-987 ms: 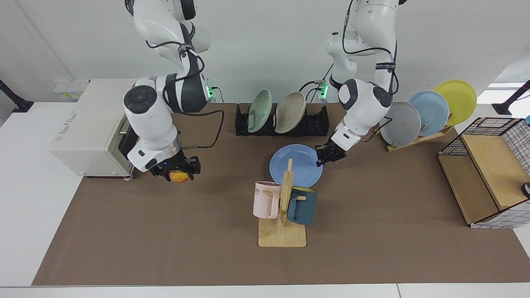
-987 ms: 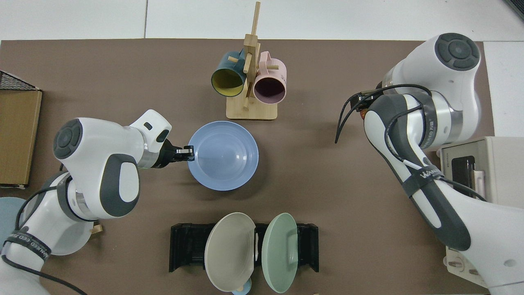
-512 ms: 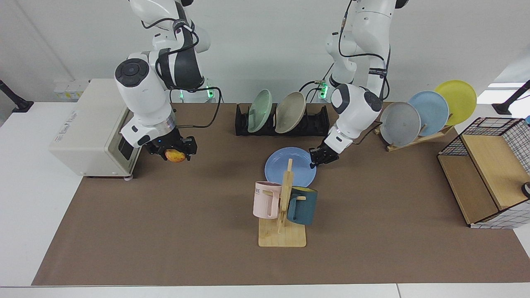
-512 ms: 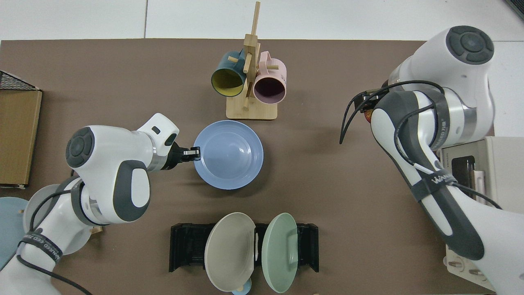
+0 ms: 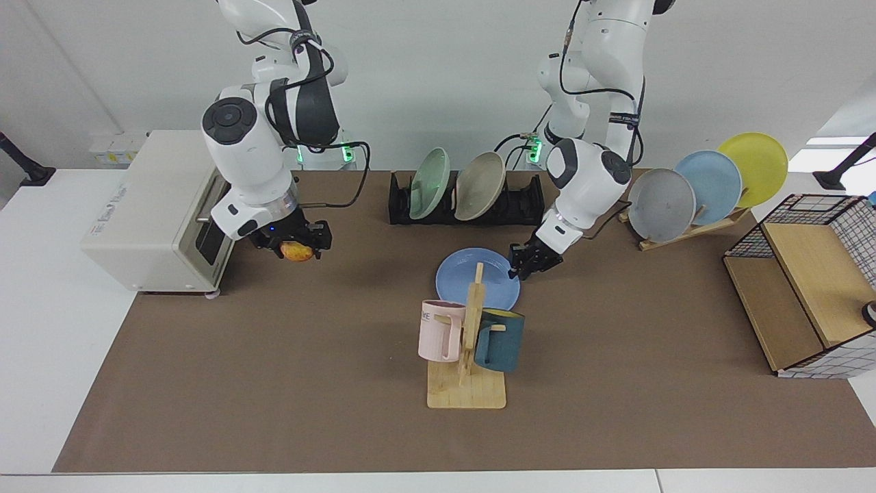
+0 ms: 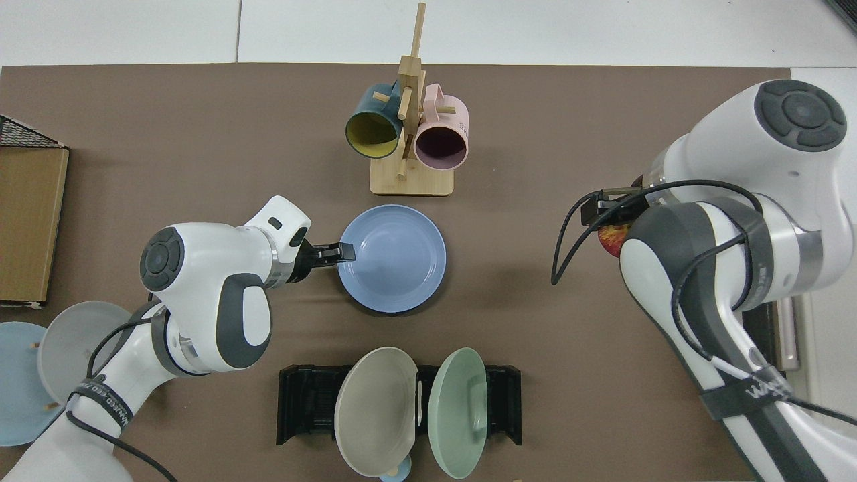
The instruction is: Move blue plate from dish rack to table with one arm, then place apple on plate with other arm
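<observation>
Blue plate (image 6: 395, 258) shifted nearer mug stand, left tool (image 6: 343, 252) opening at rim; right tool (image 5: 295, 241) clamped on apple (image 5: 296, 253).

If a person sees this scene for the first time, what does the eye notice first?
Probably the round periwinkle-blue plate at the middle of the brown mat, its rim just released by the left claw. Next, the small red-and-yellow apple held above the mat in the right claw, beside the white oven. Behind, the black slotted dish rack holds two plates.
</observation>
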`<control>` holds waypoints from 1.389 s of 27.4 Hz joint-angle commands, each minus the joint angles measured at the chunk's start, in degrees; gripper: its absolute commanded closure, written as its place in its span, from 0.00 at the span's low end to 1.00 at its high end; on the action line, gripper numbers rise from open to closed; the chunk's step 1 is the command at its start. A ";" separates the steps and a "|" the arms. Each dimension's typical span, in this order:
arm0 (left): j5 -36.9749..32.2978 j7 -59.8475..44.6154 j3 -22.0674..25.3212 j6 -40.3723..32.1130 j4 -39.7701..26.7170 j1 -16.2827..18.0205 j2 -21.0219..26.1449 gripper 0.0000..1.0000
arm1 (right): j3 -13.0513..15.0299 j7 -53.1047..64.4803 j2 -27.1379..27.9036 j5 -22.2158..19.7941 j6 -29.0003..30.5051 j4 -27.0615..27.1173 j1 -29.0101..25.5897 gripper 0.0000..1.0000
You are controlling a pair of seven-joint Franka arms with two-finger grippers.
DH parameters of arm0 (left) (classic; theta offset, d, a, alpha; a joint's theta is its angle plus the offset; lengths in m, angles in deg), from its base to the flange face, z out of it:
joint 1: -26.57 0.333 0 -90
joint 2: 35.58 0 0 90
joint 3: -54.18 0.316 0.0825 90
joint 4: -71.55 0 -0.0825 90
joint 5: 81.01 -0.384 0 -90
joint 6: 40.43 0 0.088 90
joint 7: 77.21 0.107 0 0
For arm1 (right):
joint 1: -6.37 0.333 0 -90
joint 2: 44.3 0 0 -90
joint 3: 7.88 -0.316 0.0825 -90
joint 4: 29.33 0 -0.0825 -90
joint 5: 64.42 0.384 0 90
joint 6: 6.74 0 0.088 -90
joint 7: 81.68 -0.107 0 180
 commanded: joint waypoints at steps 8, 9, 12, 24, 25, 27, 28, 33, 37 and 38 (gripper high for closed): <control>-27.62 0.95 11.07 -44.47 20.64 1.38 -7.81 0.00 | -0.15 -12.87 -1.36 -0.29 3.39 -2.37 7.19 1.00; -28.33 0.95 11.25 -47.03 21.88 1.38 -7.98 0.00 | -0.15 -14.36 -1.28 -0.29 3.56 -2.37 7.90 1.00; -28.86 0.95 11.34 -51.26 23.56 1.38 -8.33 0.00 | -0.15 -18.05 -1.10 -0.29 4.44 -2.19 10.27 1.00; -29.74 0.95 10.19 -55.40 30.50 1.55 -10.27 0.00 | -0.15 -32.21 3.82 0.59 4.62 1.68 20.73 1.00; -30.09 0.95 10.19 -55.40 31.38 1.55 -10.01 0.00 | -0.15 -32.91 4.17 0.50 4.62 1.68 21.26 1.00; -30.71 0.95 10.19 -55.49 33.05 1.46 -9.13 0.00 | -0.06 -34.93 4.96 0.41 4.88 1.76 22.75 1.00; -30.88 0.95 10.11 -55.49 33.32 1.46 -9.04 0.00 | -0.15 -36.07 5.23 0.41 5.49 1.94 23.37 1.00; -31.06 1.47 10.19 -55.23 33.14 1.55 -9.48 0.00 | -0.15 -40.30 8.38 0.76 6.47 5.70 25.57 1.00; -30.71 1.83 10.28 -55.49 32.53 1.55 -10.00 0.00 | -0.15 -43.02 11.98 0.50 5.94 9.49 26.53 1.00; -30.71 1.83 10.28 -55.49 32.62 1.55 -10.09 0.00 | -0.15 -44.42 12.95 0.50 6.46 10.28 27.15 1.00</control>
